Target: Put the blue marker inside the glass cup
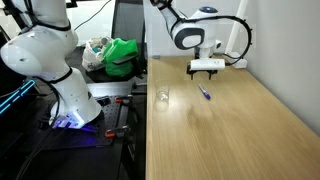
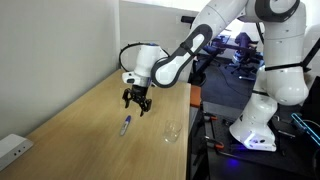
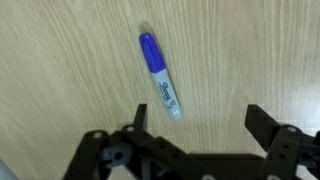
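Note:
The blue marker lies flat on the wooden table, blue cap at the far end and pale barrel end toward my fingers in the wrist view. It also shows in both exterior views. My gripper is open and empty, hovering above the table with the marker's pale end just inside the left finger. In the exterior views the gripper hangs a short way above the marker. The glass cup stands upright near the table edge, apart from the marker.
The wooden table runs beside a white wall. A power strip lies on it at one end. My white base and a green bag stand beside the table.

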`<state>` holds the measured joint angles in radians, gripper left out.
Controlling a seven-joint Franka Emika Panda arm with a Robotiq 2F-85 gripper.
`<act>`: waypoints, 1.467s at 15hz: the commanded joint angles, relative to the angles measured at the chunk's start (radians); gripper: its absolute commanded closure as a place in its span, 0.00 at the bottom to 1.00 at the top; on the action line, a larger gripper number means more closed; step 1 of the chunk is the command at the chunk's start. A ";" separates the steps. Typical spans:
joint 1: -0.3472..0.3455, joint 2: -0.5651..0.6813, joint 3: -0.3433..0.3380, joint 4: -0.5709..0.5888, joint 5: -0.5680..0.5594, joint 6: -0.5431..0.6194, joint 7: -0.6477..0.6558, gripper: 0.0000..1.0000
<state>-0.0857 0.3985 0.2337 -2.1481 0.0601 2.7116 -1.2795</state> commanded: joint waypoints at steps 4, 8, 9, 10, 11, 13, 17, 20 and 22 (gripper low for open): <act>0.020 0.110 -0.009 0.134 -0.092 -0.047 -0.033 0.00; 0.037 0.169 -0.020 0.204 -0.138 -0.073 -0.019 0.00; 0.040 0.182 -0.023 0.219 -0.149 -0.077 -0.017 0.00; 0.043 0.196 -0.026 0.233 -0.160 -0.080 -0.014 0.00; 0.042 0.208 -0.027 0.244 -0.166 -0.083 -0.015 0.00; 0.044 0.233 -0.034 0.266 -0.176 -0.092 -0.011 0.00; 0.043 0.277 -0.043 0.304 -0.183 -0.123 -0.009 0.00; 0.043 0.301 -0.044 0.326 -0.183 -0.145 -0.009 0.00; 0.044 0.313 -0.046 0.337 -0.185 -0.157 -0.008 0.06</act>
<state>-0.0555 0.6908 0.2022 -1.8563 -0.1058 2.6061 -1.2912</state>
